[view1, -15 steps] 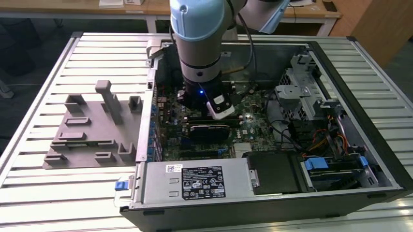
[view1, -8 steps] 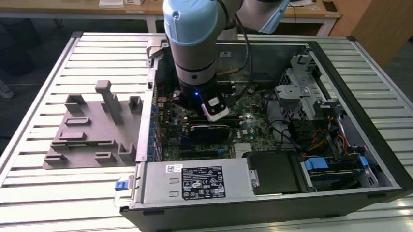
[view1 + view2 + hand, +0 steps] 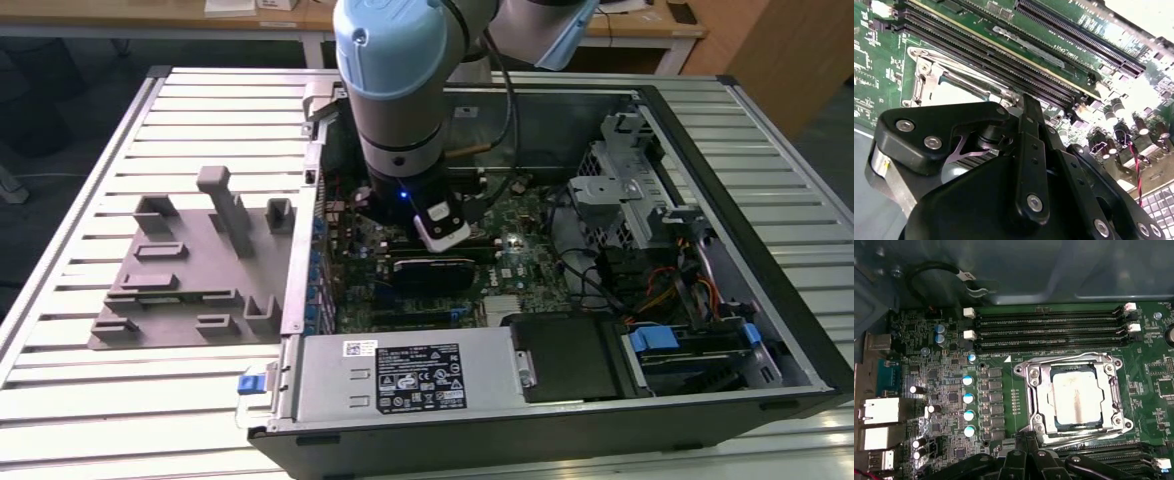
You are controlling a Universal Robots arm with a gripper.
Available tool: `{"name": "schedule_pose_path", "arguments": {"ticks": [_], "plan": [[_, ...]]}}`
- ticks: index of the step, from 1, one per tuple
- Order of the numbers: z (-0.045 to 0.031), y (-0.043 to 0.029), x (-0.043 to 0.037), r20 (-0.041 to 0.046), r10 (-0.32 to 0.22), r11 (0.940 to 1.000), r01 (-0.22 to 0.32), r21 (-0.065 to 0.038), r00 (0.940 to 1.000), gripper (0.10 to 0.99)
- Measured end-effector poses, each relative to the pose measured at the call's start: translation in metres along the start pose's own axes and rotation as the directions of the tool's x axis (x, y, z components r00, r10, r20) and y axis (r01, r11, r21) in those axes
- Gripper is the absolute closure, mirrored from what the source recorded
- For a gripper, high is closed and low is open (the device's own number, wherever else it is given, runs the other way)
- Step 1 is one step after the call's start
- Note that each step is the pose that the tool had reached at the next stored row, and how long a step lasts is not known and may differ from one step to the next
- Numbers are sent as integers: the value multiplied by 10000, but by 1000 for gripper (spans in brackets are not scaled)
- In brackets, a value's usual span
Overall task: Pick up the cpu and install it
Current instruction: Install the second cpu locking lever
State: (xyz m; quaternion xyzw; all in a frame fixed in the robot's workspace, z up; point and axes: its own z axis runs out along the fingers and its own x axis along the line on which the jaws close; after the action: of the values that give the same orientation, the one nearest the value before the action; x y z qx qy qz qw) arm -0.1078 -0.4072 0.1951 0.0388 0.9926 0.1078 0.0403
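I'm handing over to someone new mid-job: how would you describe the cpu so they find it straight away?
Look inside the open computer case at the green motherboard. Beside the rows of long black memory slots is a silver metal socket frame, and the cpu lies within it. It is the only flat, pale silvery square there; right around it is the metal frame.

**A:** Where's your arm [image 3: 400, 90] right now?

**B:** In the exterior view it drops steeply into the open computer case [image 3: 747, 230], wrist just above the case floor, blue light lit on it.

**A:** And your gripper [image 3: 1004, 165]?

**B:** In the second wrist view, black linkage pointing down into the case. The fingers are closed.
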Motion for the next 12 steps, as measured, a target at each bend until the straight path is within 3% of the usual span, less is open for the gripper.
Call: {"name": "schedule_pose_path", "arguments": {"ticks": [8, 12], "plan": [[-11, 4, -1, -4, 2, 10000, -2, -28, 10000, 980], [-141, 34, -11, -1, 2, 10000, -2, -29, 10000, 980]]}}
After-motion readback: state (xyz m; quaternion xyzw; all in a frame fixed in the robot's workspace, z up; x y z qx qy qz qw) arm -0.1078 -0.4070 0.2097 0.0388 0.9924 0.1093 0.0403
